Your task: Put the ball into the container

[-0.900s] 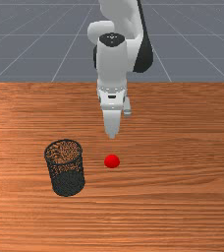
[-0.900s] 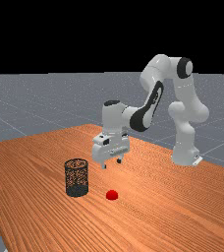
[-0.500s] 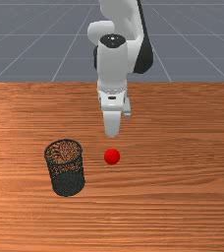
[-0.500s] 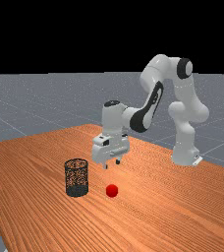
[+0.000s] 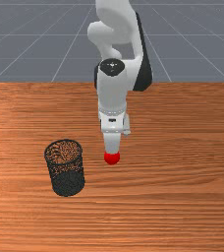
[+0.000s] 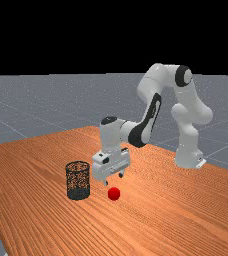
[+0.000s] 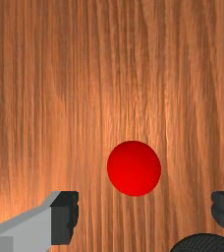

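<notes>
Ball (image 6: 114, 194) lies on surface (image 6: 181, 215) beneath open pincer (image 6: 113, 179), roughly under its gap; near-straight descent looks due next.

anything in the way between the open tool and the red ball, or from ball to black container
Nothing visible stands between the tool and the ball, or between ball and container. The container's own mesh wall probably means lifting the ball over it.

This is a simulated space: wooden table (image 5: 182, 147), gridded floor (image 5: 30, 49).
</notes>
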Controlling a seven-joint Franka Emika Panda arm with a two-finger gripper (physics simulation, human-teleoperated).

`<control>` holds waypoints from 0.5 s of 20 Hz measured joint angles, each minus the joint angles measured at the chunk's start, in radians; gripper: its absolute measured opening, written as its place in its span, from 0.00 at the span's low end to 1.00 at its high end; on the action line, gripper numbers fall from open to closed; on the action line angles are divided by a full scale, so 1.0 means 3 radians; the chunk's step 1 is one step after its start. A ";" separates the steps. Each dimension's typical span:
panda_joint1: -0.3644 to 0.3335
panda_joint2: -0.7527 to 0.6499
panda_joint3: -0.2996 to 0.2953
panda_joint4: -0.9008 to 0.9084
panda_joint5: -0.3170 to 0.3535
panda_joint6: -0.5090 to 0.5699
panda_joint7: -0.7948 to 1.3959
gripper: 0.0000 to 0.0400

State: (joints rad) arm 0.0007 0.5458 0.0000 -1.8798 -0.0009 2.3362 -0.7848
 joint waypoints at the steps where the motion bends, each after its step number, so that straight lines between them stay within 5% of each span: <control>1: 0.0000 0.0032 0.0000 -0.0028 0.0000 0.0084 0.0000 1.00; 10: -0.0001 0.0460 0.0000 0.0091 0.0000 0.0335 0.0000 1.00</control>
State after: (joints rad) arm 0.0005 0.6839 -0.0002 -1.8527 -0.0008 2.4366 -0.7847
